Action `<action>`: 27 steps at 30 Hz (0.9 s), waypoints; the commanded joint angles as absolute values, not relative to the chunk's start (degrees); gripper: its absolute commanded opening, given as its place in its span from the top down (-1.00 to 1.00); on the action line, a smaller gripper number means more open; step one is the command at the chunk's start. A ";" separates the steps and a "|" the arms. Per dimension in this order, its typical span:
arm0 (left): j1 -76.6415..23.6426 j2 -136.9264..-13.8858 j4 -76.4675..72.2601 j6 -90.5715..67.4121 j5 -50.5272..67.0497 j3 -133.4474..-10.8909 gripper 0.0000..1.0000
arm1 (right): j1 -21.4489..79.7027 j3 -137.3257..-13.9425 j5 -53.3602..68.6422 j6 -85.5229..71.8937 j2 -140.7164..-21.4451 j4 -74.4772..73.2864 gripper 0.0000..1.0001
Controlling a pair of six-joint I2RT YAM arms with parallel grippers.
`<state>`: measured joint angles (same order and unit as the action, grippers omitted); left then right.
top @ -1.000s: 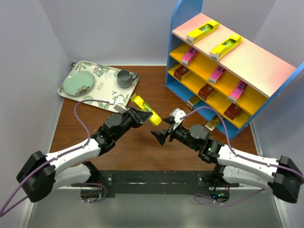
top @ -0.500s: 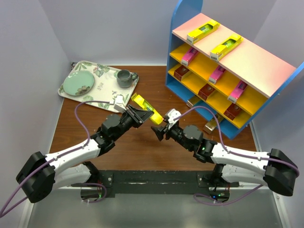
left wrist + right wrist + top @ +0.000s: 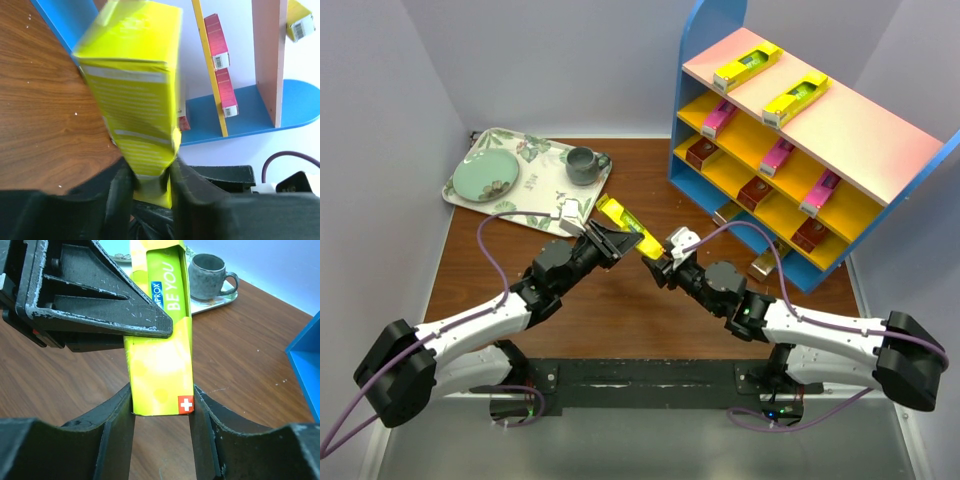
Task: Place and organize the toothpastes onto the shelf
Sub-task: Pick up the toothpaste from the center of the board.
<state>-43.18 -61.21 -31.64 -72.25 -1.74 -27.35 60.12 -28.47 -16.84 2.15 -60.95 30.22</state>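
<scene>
Above the brown table a yellow toothpaste carton (image 3: 623, 221) is held by both grippers. My left gripper (image 3: 610, 241) is shut on its middle; the left wrist view shows the carton (image 3: 135, 90) pinched between my left gripper's (image 3: 150, 180) jaws. My right gripper (image 3: 658, 268) is shut on one end, its jaws pressing both sides of the carton (image 3: 160, 365) just above my right gripper's (image 3: 161, 412) tips. The shelf (image 3: 820, 110) stands at the right with yellow (image 3: 747, 64), pink (image 3: 778, 155) and dark red (image 3: 753, 191) toothpastes on its boards.
A floral tray (image 3: 535, 175) at the back left carries a green plate (image 3: 485, 178) and a grey mug (image 3: 583, 165). Two more cartons (image 3: 767, 262) (image 3: 727, 213) lie on the shelf's blue bottom board.
My right gripper has moved left toward the carton and closed its jaws on the free end. The left gripper has kept its hold and barely moved.
</scene>
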 commanded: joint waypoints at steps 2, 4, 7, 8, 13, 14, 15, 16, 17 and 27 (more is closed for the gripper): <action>-43.15 -58.80 -31.47 -68.65 -3.77 -29.26 0.04 | 60.73 -33.04 -16.96 2.37 -57.93 27.70 0.35; -43.15 -57.49 -29.46 -66.29 -5.62 -29.79 -0.16 | 60.65 -34.01 -17.23 2.11 -56.17 24.62 0.42; -43.15 -55.65 -26.21 -62.60 -8.43 -31.11 -0.39 | 60.65 -36.12 -17.58 1.67 -54.76 19.53 0.49; -43.15 -55.11 -25.23 -61.53 -9.92 -31.90 -0.45 | 60.73 -36.65 -17.67 1.58 -54.49 18.38 0.49; -43.07 -50.73 -16.99 -52.33 -15.63 -35.50 -0.69 | 60.73 -41.65 -19.42 0.44 -53.96 8.54 0.56; -43.07 -49.93 -15.92 -50.56 -17.47 -36.81 -0.72 | 60.65 -42.62 -19.77 0.44 -54.31 6.79 0.56; -43.07 -49.23 -15.30 -48.80 -18.19 -37.26 -0.74 | 60.64 -44.54 -19.95 -1.65 -54.40 3.64 0.56; -43.07 -47.48 -14.68 -45.65 -18.80 -37.79 -0.74 | 60.64 -45.43 -20.39 -2.10 -54.58 2.39 0.57; -43.07 -46.68 -14.68 -44.22 -19.59 -37.79 -0.74 | 60.56 -46.74 -20.39 -3.24 -54.75 1.33 0.58; -43.07 -38.24 -7.58 -25.51 -23.02 -42.09 -0.78 | 60.64 -58.79 -23.99 -8.44 -56.43 -14.48 0.59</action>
